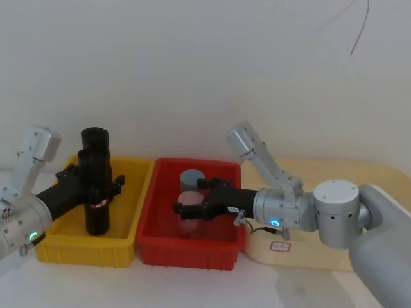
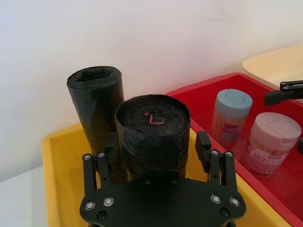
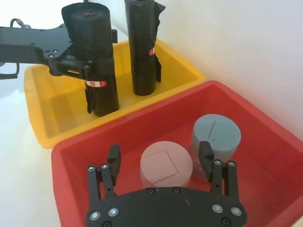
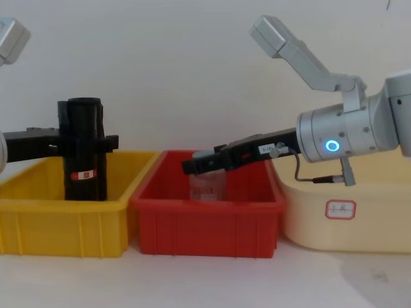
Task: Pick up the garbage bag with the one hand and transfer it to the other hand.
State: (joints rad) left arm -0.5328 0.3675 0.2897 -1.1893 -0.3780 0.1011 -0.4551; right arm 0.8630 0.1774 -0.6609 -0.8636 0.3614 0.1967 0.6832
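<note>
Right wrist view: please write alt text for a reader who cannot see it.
The open right gripper hovers over a pink-lidded jar, beside a grey-lidded jar, in a red bin. Farther off, the left gripper is at the garbage bag in a yellow bin, next to a second black roll.

i can't read any words here. the garbage bag [image 3: 100, 94] wears a red-and-white label band [image 3: 96, 83], with print too small to read.
</note>
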